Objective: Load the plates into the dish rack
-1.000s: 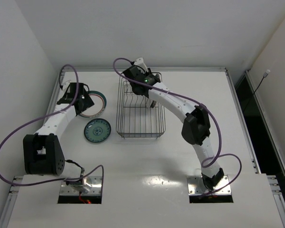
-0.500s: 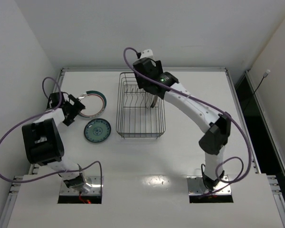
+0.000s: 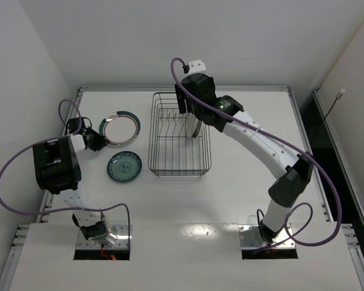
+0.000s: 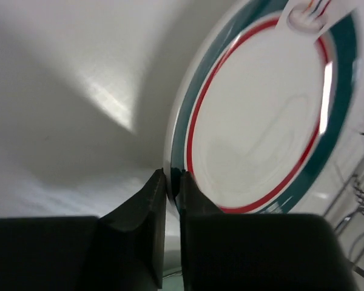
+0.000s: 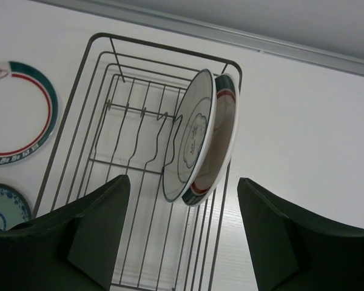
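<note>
A white plate with a green-red ringed rim (image 3: 122, 126) lies at the left of the table. My left gripper (image 3: 98, 139) is shut on its near-left rim (image 4: 173, 182), with one finger on each face. The small teal-blue plate (image 3: 124, 166) lies flat just in front of it. The dark wire dish rack (image 3: 170, 151) stands mid-table. Two plates stand on edge among its prongs: the white flower-outline plate (image 5: 191, 139) and, behind it, another ringed plate (image 5: 224, 133). My right gripper (image 5: 183, 182) hangs open above them, holding nothing.
A metal table rim (image 3: 182, 88) runs along the far edge with the wall close behind. The right arm's elbow (image 3: 291, 182) stretches over the right half of the table. The left arm's cable (image 3: 12, 182) loops out past the left edge.
My left gripper has closed on the ringed plate's rim as that arm came down. My right gripper has opened and risen from the rack, leaving the plate standing there.
</note>
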`<act>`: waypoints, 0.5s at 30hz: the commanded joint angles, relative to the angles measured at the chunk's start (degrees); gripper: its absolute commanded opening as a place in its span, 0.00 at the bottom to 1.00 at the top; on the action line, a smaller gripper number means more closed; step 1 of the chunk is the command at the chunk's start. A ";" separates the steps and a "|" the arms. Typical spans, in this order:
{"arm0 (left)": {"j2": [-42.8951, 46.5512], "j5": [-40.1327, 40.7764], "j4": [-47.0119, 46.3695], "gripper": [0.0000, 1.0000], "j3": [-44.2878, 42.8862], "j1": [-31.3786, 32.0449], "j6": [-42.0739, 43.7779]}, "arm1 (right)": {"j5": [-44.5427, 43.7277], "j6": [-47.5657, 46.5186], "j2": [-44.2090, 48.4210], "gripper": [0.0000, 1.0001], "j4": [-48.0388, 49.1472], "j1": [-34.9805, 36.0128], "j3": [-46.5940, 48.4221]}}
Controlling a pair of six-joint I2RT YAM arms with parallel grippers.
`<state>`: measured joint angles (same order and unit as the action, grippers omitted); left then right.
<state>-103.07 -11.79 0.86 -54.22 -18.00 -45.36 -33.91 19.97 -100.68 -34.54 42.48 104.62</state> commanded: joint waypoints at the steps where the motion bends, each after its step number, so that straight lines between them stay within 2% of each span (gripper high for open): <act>1: -1.87 -1.03 -0.52 0.00 -3.26 -0.02 0.18 | 1.92 1.48 1.37 0.69 2.03 -0.20 -1.25; 4: -1.88 -1.04 1.68 0.00 -6.16 -0.02 0.80 | 5.42 2.01 1.37 0.70 2.03 -1.43 -1.79; 8: 5.23 -0.51 2.21 0.00 -7.30 -0.55 0.80 | 14.12 3.93 1.37 0.71 4.12 -3.98 -2.58; 11: 11.45 -4.36 2.21 0.00 -8.53 -1.86 -0.51 | 24.48 6.13 1.37 0.72 8.42 -6.61 -5.12; 14: 15.95 -10.59 -1.29 0.00 -8.54 -2.39 -2.09 | 41.40 9.38 0.76 0.72 12.91 -9.78 -7.76; 15: 18.49 -12.36 -2.43 0.00 -8.54 -3.00 -2.10 | 44.51 11.83 -0.20 0.72 15.53 -11.44 -7.76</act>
<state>-91.96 -16.53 4.54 -59.53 -19.73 -45.58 -6.68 26.00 -100.75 -27.92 33.69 97.89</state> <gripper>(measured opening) 0.040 0.720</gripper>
